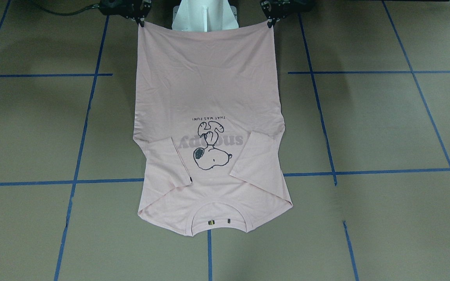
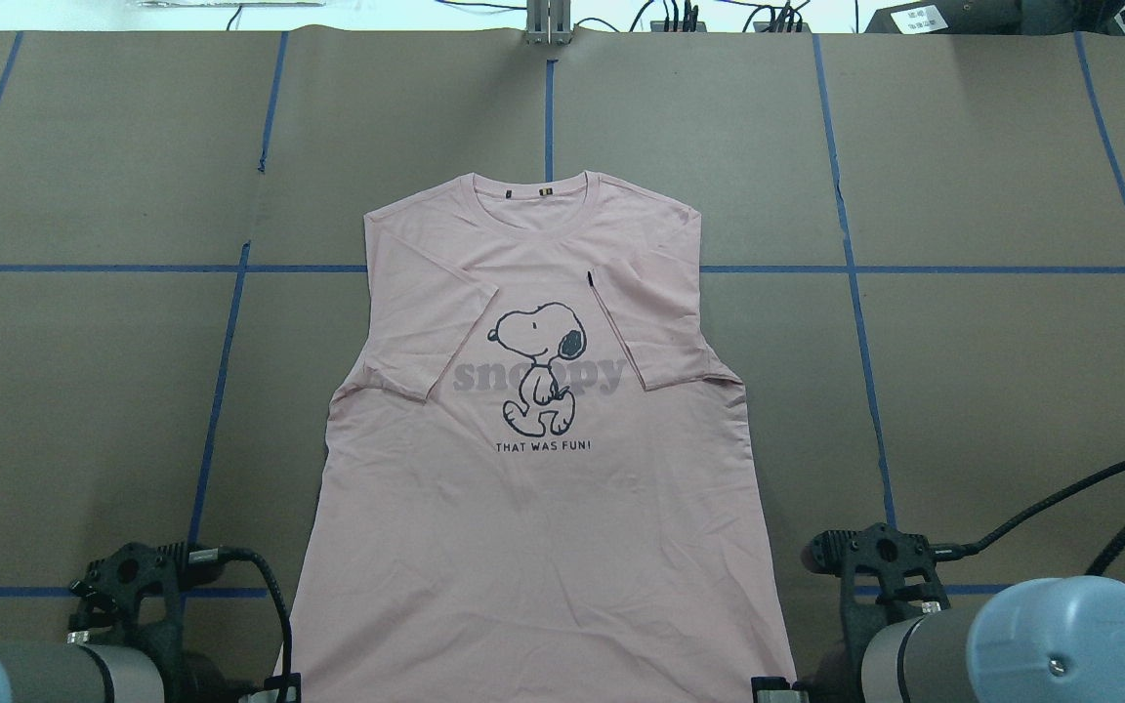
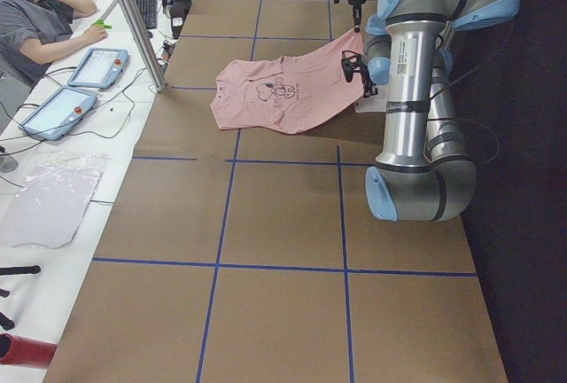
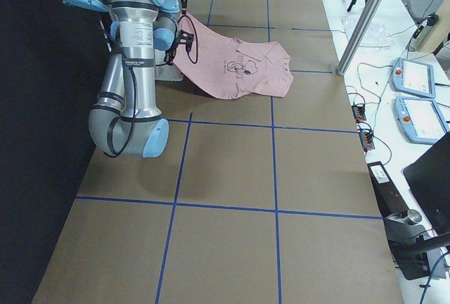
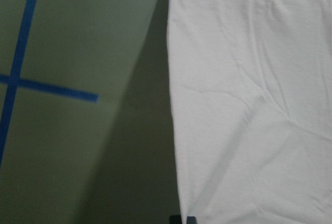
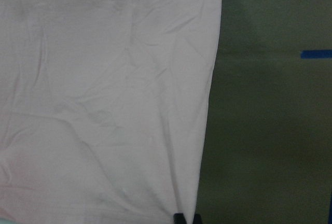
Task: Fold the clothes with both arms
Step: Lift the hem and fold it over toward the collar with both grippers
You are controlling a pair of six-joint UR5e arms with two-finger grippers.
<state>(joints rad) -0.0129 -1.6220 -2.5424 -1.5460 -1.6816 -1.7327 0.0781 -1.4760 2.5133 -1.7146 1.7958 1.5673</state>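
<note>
The pale pink T-shirt (image 1: pixel 209 89) lies face up on the brown table, collar away from the robot, both sleeves folded in on either side of the Snoopy drawing (image 2: pixel 538 366). Its hem end is raised off the table toward the robot, as the exterior left view (image 3: pixel 283 99) shows. My left gripper (image 1: pixel 270 23) is shut on one hem corner; it also shows in the overhead view (image 2: pixel 284 683). My right gripper (image 1: pixel 142 21) is shut on the other hem corner, also seen in the front view. The wrist views show pink cloth (image 5: pixel 249 105) (image 6: pixel 104 105) running away from the fingertips.
The white pedestal base (image 1: pixel 204 17) stands behind the hem between the grippers. Blue tape lines (image 2: pixel 846 268) cross the brown table. An aluminium post (image 3: pixel 133 19), tablets (image 3: pixel 97 66) and a seated operator (image 3: pixel 35 19) are on the far side of the table.
</note>
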